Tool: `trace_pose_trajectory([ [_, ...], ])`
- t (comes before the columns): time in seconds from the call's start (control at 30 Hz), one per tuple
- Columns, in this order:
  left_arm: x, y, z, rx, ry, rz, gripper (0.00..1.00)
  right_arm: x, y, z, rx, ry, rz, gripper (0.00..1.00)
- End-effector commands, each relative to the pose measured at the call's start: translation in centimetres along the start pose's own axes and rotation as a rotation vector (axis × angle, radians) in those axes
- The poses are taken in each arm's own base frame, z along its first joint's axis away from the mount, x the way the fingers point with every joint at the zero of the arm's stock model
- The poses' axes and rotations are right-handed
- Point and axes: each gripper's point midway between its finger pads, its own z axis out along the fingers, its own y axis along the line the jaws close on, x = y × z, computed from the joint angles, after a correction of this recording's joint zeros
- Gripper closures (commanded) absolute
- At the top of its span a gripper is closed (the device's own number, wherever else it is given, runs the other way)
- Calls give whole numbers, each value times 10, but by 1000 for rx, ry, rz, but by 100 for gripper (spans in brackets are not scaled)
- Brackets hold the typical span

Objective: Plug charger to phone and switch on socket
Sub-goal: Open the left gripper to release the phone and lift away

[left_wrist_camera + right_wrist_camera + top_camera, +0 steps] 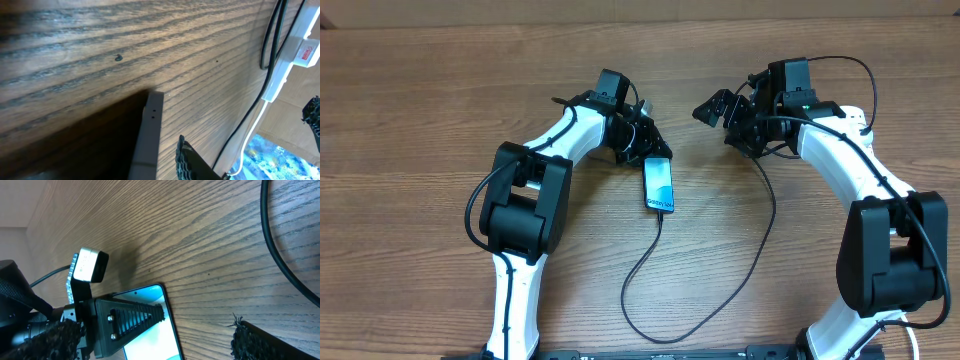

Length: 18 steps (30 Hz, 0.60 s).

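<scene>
The left end effector (645, 143) sits at the phone's (660, 188) upper end, likely steadying it; its grip is unclear. The right end effector (720, 108) hangs open, presumably for the socket (285, 70)

One phone (660, 187); one charger (640, 275); one socket (287, 65); two arms: left arm (520, 205), right arm (885, 245).

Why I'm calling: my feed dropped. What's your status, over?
Right fingers open, empty. Left fingers at far end of phone, grip unclear. Charger cable reaches phone's near end. Socket switch state unclear; no obstruction seen.
</scene>
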Motion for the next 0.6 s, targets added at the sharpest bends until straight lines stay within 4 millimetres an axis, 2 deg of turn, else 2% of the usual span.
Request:
trace_pose_trajectory([
  [0.0, -1, 3, 3, -26, -5, -12, 69, -10, 8, -7, -8, -32, -25, 1],
  [0.33, -1, 3, 3, -27, -4, -13, 57, -8, 7, -7, -5, -27, -21, 0],
  [0.47, 1, 5, 3, -36, 1, -19, 33, -8, 7, -7, -5, -27, -21, 0],
  [0.57, 2, 10, 3, -61, 2, -30, 23, -8, 7, -7, -3, -25, -19, 1],
])
